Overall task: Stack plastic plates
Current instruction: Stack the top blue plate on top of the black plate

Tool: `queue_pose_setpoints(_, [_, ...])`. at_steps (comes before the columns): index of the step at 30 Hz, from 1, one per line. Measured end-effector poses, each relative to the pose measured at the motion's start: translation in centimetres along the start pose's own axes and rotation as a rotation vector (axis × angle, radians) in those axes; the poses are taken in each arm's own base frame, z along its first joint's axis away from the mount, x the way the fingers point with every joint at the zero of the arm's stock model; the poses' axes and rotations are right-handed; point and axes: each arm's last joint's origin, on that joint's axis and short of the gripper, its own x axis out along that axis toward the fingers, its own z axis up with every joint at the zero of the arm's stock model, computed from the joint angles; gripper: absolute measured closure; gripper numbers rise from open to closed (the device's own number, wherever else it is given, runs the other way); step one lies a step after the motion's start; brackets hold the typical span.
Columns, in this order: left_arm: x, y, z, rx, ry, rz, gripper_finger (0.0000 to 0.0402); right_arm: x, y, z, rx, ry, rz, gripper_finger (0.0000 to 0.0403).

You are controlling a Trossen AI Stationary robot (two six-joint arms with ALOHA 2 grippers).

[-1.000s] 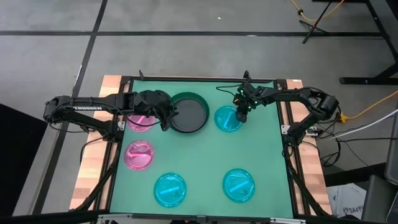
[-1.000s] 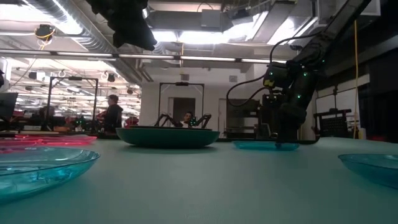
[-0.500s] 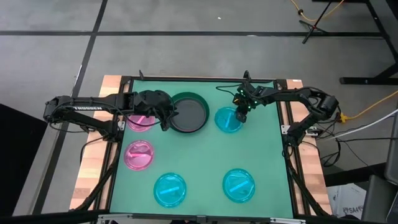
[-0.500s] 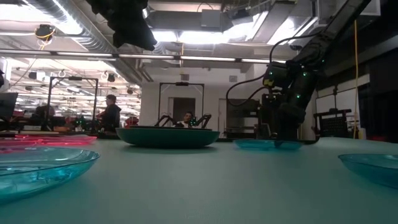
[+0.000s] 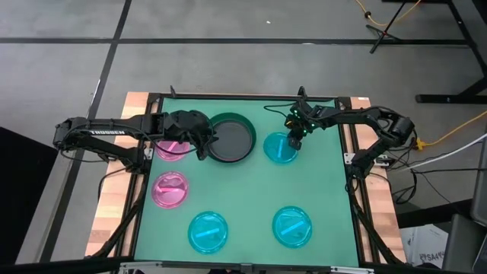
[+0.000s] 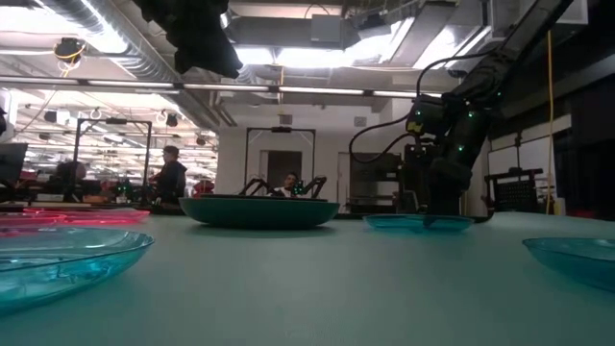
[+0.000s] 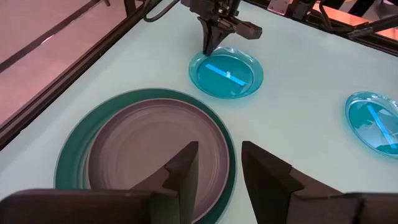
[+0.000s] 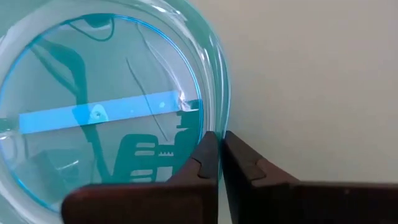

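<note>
In the upper middle of the high view, the right gripper sits at the top rim of a cyan plate. The right wrist view shows its fingers nearly closed, pinching that plate's thin edge between them. In the low view this plate lies low on the green table, right of centre, with the arm standing over it.

Just left of it in the high view, the dark green plate holds the grey plate nested inside it. The left gripper hangs at the left edge of this pair, above the table. The left wrist view shows its fingers apart, with nothing between them, over the grey plate.

One pink plate lies partly under the left arm at the left of the high view, and a second pink plate lies below it. Two more cyan plates lie along the bottom of the frame, well apart.
</note>
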Motion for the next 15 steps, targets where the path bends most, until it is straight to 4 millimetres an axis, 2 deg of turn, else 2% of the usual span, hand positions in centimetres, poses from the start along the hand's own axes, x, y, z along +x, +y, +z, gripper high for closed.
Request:
queue_pose_setpoints(11, [0.0, 0.0, 0.0, 0.000, 0.000, 0.000, 0.0285, -0.1, 0.2, 0.2, -0.021, -0.023, 0.079, 0.0403])
queue_pose_setpoints(15, [0.0, 0.0, 0.0, 0.000, 0.000, 0.000, 0.0285, -0.6, 0.1, 1.2, -0.052, -0.037, 0.075, 0.0403])
